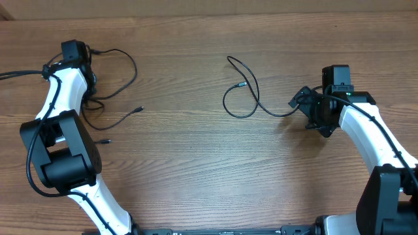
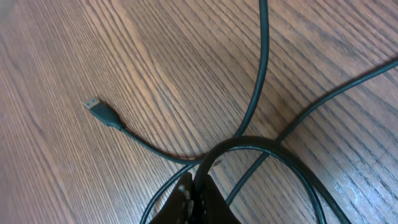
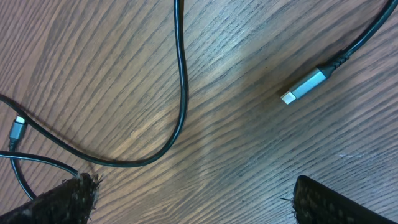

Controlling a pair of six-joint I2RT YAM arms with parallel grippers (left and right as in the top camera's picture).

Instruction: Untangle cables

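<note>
Wooden table (image 1: 196, 163), scattered black cables (image 3: 184, 81)

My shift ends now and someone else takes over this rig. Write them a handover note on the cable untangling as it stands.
Left gripper: shut on the tangled thin black cords at the left of the wooden table.
Right gripper: open and empty, just above the separate thin black cable, next to its silver plug.
Done: that one cable lies apart from the bundle, loosely looped right of centre.
Left to do: the cords on the left cross one another. Pull them apart and lay each one out alone.
</note>
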